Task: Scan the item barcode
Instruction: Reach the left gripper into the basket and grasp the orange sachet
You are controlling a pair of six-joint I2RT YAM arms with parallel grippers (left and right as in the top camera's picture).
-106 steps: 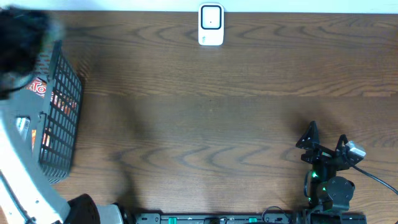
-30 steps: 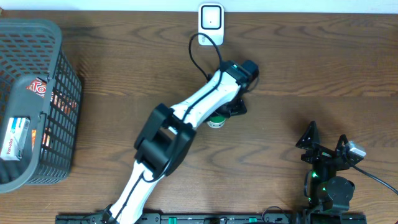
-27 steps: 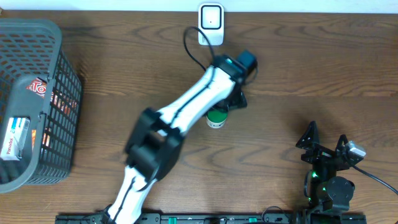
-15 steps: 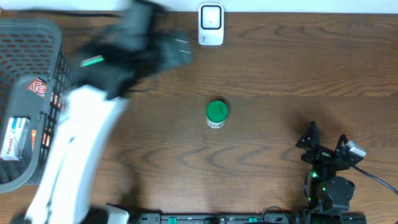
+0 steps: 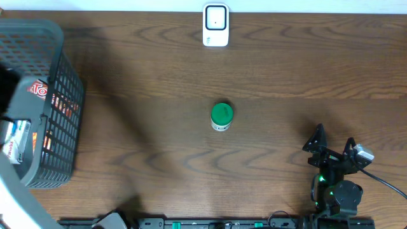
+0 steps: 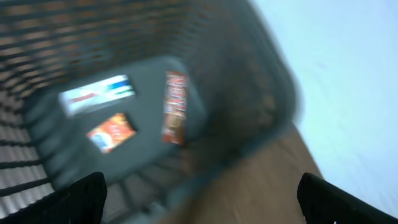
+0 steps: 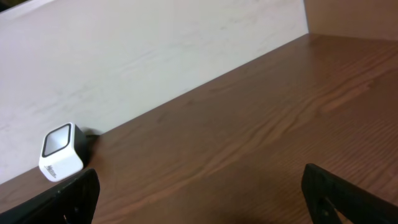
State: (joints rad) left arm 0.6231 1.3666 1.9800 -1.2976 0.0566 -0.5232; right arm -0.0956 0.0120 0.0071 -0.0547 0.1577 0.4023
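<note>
Finds the left gripper point(image 6: 208, 196) swung off the jar point(image 5: 221, 116) since a second ago and now above the basket point(image 5: 60, 114), jaws spread wide and empty. Leaves the jar upright on the tabletop point(image 5: 159, 76), well right of the basket, with the scanner point(image 5: 215, 25) also right of the basket, at the far edge. Looks down on blurred packets inside the basket. Takes the red bar point(image 6: 175, 107) as the likeliest pick, its long axis running away from the gripper. Shows the right gripper point(image 5: 332, 144) far right of the basket, released, so favours the left.
</note>
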